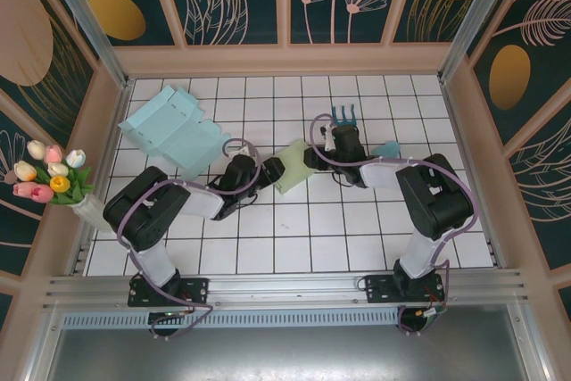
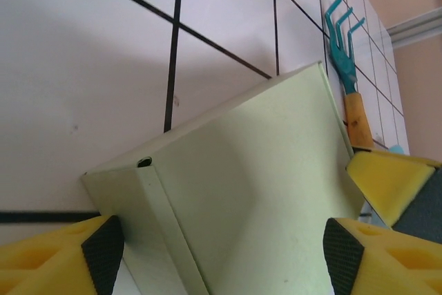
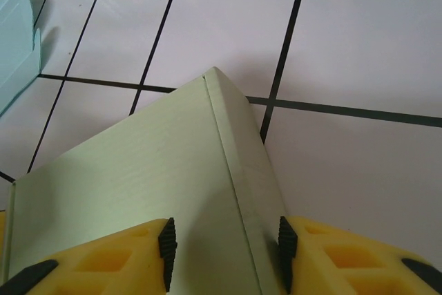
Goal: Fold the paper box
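Note:
The pale green paper box [image 1: 292, 167] lies mid-table, partly folded up, between both arms. From the left, my left gripper [image 1: 268, 172] straddles its full width. In the left wrist view the box [image 2: 242, 191] fills the wide gap of that gripper [image 2: 224, 253], with a black pad [image 2: 103, 253] against each side. From the right, my right gripper [image 1: 312, 160] holds the box's opposite end. In the right wrist view the box's folded corner edge [image 3: 228, 170] runs between the pads of this gripper [image 3: 224, 246]. One pad rests on the broad face, the other on the narrow side.
Flat light blue cardboard sheets [image 1: 174, 131] lie at the back left, also in the right wrist view [image 3: 14, 32]. A teal hand rake [image 1: 343, 116] [image 2: 343, 32] lies just behind the right gripper. A vase of tulips [image 1: 53, 176] stands at the left wall.

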Robot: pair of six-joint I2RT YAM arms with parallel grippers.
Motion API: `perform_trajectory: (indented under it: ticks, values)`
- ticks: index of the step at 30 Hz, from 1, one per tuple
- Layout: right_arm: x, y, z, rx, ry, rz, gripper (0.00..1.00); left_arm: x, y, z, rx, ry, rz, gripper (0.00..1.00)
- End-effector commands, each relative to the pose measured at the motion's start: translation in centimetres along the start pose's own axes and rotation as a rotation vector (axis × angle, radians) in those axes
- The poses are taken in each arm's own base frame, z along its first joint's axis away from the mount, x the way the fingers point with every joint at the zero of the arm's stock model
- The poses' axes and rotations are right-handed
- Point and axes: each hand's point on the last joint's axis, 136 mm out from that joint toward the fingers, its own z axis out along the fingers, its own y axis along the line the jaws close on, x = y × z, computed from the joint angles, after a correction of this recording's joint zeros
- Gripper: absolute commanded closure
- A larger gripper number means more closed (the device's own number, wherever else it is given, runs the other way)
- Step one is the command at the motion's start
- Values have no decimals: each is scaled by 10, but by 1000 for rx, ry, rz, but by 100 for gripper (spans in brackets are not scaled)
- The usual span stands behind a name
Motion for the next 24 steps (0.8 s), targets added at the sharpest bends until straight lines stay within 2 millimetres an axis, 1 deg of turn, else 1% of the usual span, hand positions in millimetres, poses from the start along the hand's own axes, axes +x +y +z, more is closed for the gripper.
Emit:
perform_trajectory:
  ticks: [1,3,5,7,8,9,10,13,16,19,24]
  values:
    - [2,21,4,-107,11,-9,55,-6,-27,14,61,4,51,22]
    - [-6,18,4,-93,-12,-1,56,-15,-37,22,58,-11,94,22]
    - [-17,13,3,-85,-43,13,56,-25,-47,32,45,-25,145,22]
    - [-30,5,2,-70,-76,24,57,-35,-58,45,40,-39,201,22]
    - [-36,2,3,-59,-90,29,57,-37,-60,51,31,-38,221,22]
    - [-43,-3,3,-49,-105,34,57,-45,-72,58,46,-53,245,21]
    - [-50,-7,4,-40,-120,40,57,-50,-78,66,45,-58,269,21]
    - [-68,-20,4,-20,-164,57,57,-64,-91,87,37,-74,325,21]
    - [-82,-33,7,-7,-185,82,57,-74,-92,110,6,-72,352,20]
    - [-91,-44,12,4,-189,102,57,-84,-84,131,-33,-69,356,20]
    - [-100,-60,17,18,-198,117,58,-99,-61,153,-118,-67,338,20]
